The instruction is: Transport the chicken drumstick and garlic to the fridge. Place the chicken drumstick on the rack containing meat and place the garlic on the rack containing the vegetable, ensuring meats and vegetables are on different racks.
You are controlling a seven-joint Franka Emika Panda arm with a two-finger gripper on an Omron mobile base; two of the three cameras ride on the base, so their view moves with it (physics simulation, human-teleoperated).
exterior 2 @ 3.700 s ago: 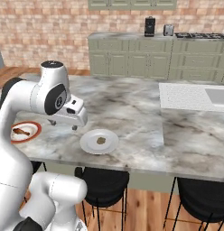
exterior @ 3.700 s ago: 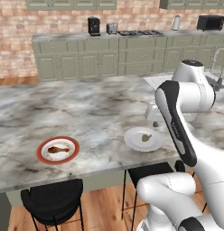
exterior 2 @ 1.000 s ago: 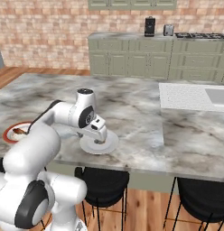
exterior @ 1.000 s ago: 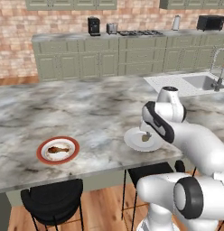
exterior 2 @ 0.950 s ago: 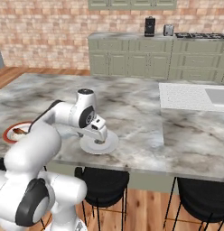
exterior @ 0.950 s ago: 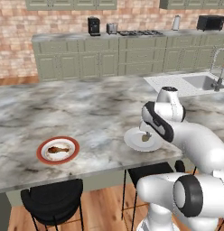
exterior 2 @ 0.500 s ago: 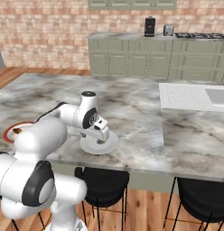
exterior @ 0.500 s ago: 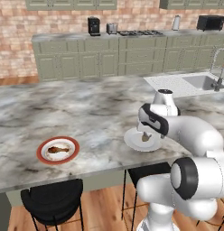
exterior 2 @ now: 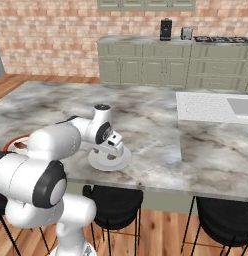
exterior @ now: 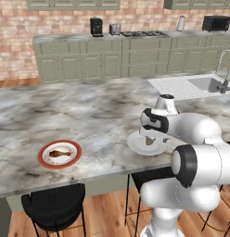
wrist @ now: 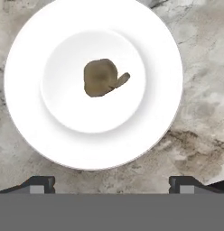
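Hand view looks straight down on a white plate (wrist: pixel 93 85) resting on the marble counter (wrist: pixel 199 90), with the garlic (wrist: pixel 102 77) lying in the plate's shallow centre, a dull tan bulb whose pointed tip aims toward 3 o'clock. The gripper (wrist: pixel 111 182) has its two dark finger tips standing far apart at the lower edge, one at 7 o'clock and one at 5 o'clock of the plate, touching nothing; the garlic lies free between and beyond them.

From the left base camera, the gripper (exterior: pixel 151 134) hangs just above the white plate (exterior: pixel 135 144) near the counter's front edge, and the garlic (exterior: pixel 149 141) shows under it. At 9 o'clock of that plate, well apart, the chicken drumstick (exterior: pixel 59 153) lies on a red-rimmed plate (exterior: pixel 45 159). A sink (exterior: pixel 207 84) sits at 2 o'clock.

From the right base camera, the gripper (exterior 2: pixel 112 146) is low over the white plate (exterior 2: pixel 121 161), with black stools (exterior 2: pixel 116 200) below the counter.
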